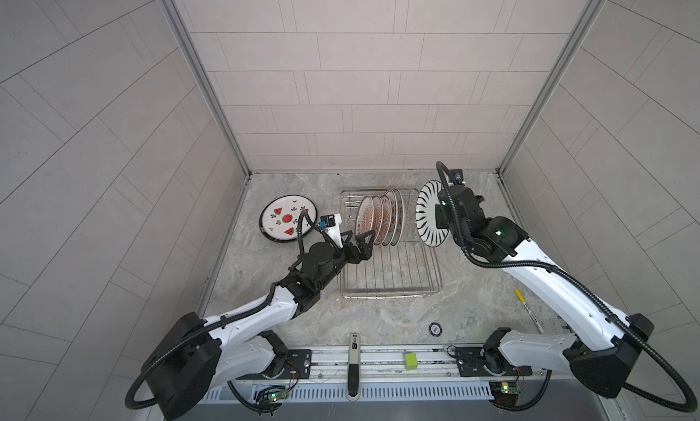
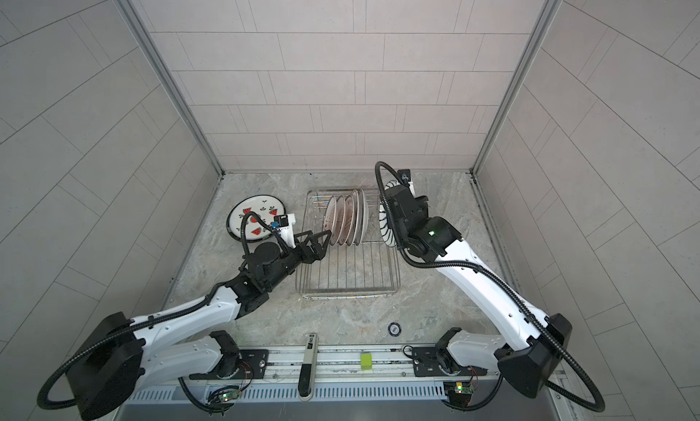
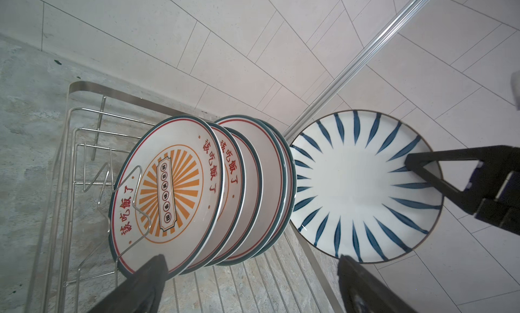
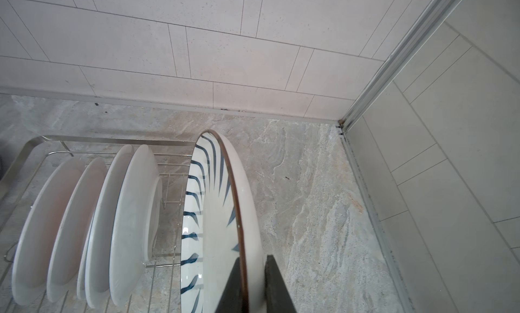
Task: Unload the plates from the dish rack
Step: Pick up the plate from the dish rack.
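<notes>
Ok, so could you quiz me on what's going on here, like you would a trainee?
1. Fill in: the left gripper, at the dish rack, is ____ (open or shut).
2. True or false: the right gripper is shut on the striped plate.
3. Where is the watermelon plate? A) in the dish rack B) flat on the counter C) in the right gripper
Key: 1 open; 2 true; 3 B.

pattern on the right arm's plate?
The plate is white with dark-blue radial stripes; clearest in left wrist view.
</notes>
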Motion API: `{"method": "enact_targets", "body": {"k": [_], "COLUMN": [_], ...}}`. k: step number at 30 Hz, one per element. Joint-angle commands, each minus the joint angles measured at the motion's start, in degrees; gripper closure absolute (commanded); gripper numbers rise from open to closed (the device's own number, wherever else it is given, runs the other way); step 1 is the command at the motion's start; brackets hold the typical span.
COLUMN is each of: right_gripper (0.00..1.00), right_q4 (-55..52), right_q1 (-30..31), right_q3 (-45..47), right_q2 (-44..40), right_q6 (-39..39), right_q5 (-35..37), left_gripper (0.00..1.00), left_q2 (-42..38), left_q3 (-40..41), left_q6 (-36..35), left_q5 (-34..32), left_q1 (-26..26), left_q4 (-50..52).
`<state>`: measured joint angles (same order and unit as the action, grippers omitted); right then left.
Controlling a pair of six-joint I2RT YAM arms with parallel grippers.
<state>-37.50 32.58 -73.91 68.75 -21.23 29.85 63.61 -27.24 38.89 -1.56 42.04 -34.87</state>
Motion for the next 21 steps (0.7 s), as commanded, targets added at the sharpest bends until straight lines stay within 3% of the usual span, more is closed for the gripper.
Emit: {"method": "enact_targets", "body": {"k": [1, 11, 16, 21], "right_gripper": [0.92, 0.93, 0.94, 0.94], "right_q4": [8.19, 14.62, 18.29, 20.98], "right_q1": [-5.53, -15.65, -22.06, -26.47], "right_q3": [2.37, 12.45, 16.81, 20.59], "right_q2": [-5.05, -14.55, -18.38, -22.83], "right_q6": [-1.98, -6.71, -10.66, -14.25], "right_q5": [-10.99, -29.08, -40.68, -47.01], "left_gripper": [0.0, 0.0, 0.0, 0.0], "left_q2": [-2.89, -10.12, -13.69, -14.21], "left_q3": [0.79, 0.62, -2.08, -2.61], "left_q6": [-1.27, -6.52, -10.53, -9.94], "left_q5": [-0.67, -1.78, -3.94, 0.89], "left_q1": [0.32, 0.32, 0.23, 0.23], "left_q4": [0.26, 7.54, 17.68, 17.71]}}
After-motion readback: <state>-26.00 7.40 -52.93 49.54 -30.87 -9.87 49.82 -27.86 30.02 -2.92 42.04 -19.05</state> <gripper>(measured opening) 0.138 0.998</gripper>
